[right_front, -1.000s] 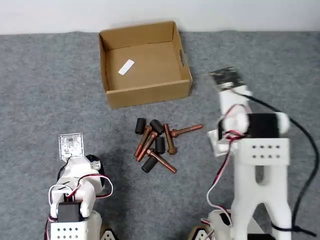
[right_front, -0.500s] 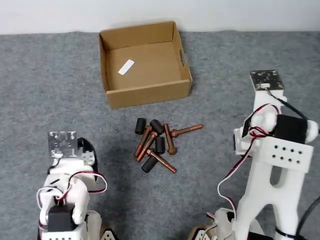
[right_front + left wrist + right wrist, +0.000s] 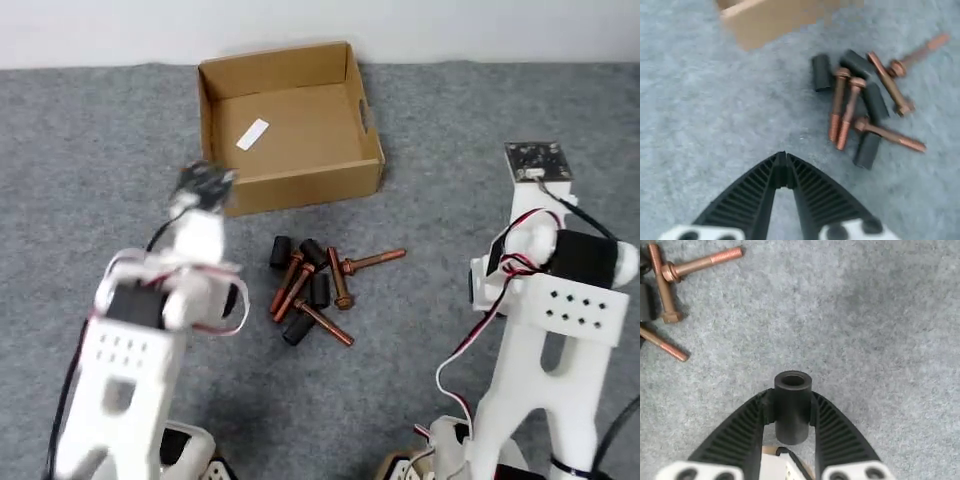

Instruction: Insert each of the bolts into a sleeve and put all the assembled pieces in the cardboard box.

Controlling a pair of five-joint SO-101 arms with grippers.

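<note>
Holding a black sleeve [image 3: 792, 407] upright, bore toward its wrist camera, the right gripper [image 3: 790, 399] is clamped on it over grey carpet [image 3: 880, 315], to one side of the bolts [image 3: 702, 261]. These lie mixed with loose sleeves [image 3: 821, 72] just ahead of my left gripper [image 3: 786, 161], which is closed on nothing; the nearest two lie side by side, threaded ends toward it, so I judge the left arm nearer. Beyond sits the cardboard box [image 3: 300, 185]; its white label [image 3: 252, 133] shows no writing I can read.
</note>
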